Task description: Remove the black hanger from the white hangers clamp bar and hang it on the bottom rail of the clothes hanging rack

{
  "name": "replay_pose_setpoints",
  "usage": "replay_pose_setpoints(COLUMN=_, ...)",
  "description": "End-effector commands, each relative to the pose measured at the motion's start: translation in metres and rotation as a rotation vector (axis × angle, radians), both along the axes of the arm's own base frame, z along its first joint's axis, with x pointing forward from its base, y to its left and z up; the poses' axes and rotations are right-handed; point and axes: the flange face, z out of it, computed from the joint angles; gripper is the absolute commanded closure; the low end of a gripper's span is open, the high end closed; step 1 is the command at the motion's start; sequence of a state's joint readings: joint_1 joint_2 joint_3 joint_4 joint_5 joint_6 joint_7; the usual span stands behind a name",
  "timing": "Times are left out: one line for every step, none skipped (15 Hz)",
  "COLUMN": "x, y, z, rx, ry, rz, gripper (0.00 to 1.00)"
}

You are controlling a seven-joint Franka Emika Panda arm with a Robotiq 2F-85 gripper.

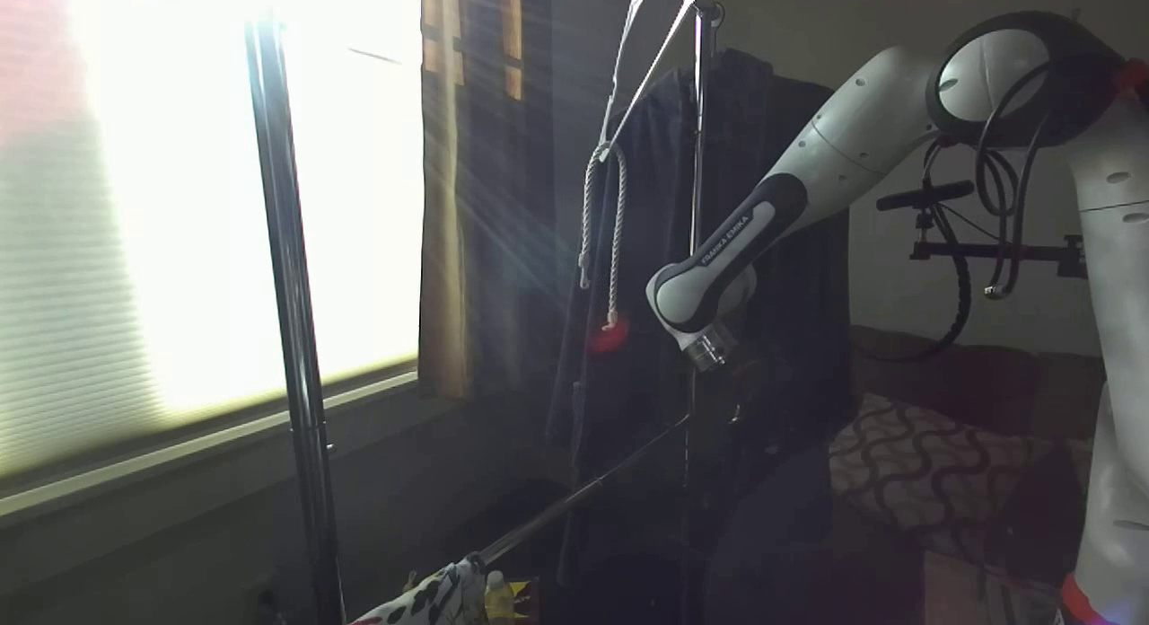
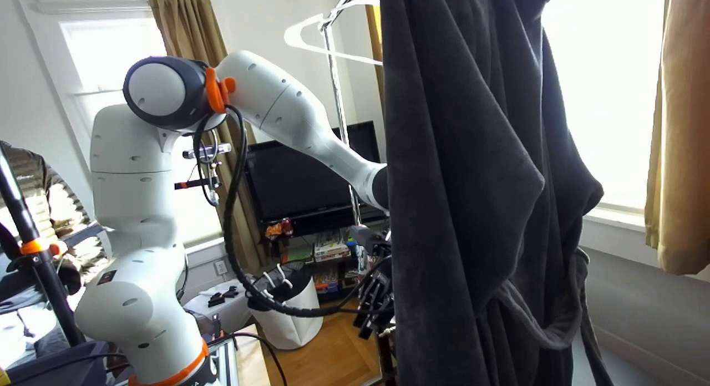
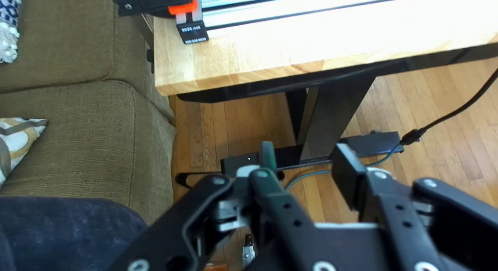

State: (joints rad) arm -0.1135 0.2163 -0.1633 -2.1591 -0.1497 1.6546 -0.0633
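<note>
My gripper point(image 3: 305, 148) is open in the wrist view, with only floor and a table leg seen between its fingers. In an exterior view the gripper point(image 2: 370, 314) points down, partly hidden behind a dark robe point(image 2: 471, 153). The clothes rack's bottom rail point(image 1: 583, 493) runs low across an exterior view, below and beside the arm's wrist. A white hanger point(image 1: 658, 59) hangs at the rack's top with a rope looped on it; white hangers point(image 2: 344, 55) also show beside the robe. I cannot make out the black hanger or the clamp bar.
Rack uprights point(image 1: 292, 275) point(image 2: 337, 86) stand near the arm. Patterned cloth point(image 1: 440, 596) hangs at the rail's near end. A wooden table point(image 3: 241, 60), a brown couch point(image 3: 78, 138) and a cable point(image 3: 459, 111) lie below the gripper. A white basket point(image 2: 297, 319) stands behind.
</note>
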Motion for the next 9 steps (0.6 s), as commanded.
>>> replay_pose_setpoints(x=-0.037, y=0.005, z=0.063, rx=0.092, ry=-0.080, rz=0.132, gripper=0.24)
replay_pose_setpoints(x=-0.041, y=0.010, z=0.073, rx=0.128, ry=-0.118, rz=0.147, gripper=0.16)
replay_pose_setpoints(x=-0.042, y=0.018, z=0.079, rx=0.169, ry=-0.147, rz=0.171, gripper=0.09)
replay_pose_setpoints(x=-0.046, y=0.028, z=0.087, rx=0.202, ry=-0.180, rz=0.197, gripper=0.02)
replay_pose_setpoints(x=-0.051, y=0.038, z=0.096, rx=0.244, ry=-0.211, rz=0.212, gripper=0.00)
replay_pose_setpoints(x=-0.057, y=0.049, z=0.103, rx=0.281, ry=-0.240, rz=0.237, gripper=0.00)
replay_pose_setpoints(x=-0.062, y=0.058, z=0.108, rx=0.311, ry=-0.268, rz=0.271, gripper=0.00)
replay_pose_setpoints(x=-0.065, y=0.067, z=0.113, rx=0.335, ry=-0.283, rz=0.319, gripper=0.00)
replay_pose_setpoints(x=-0.045, y=0.050, z=0.108, rx=0.289, ry=-0.224, rz=0.256, gripper=0.00)
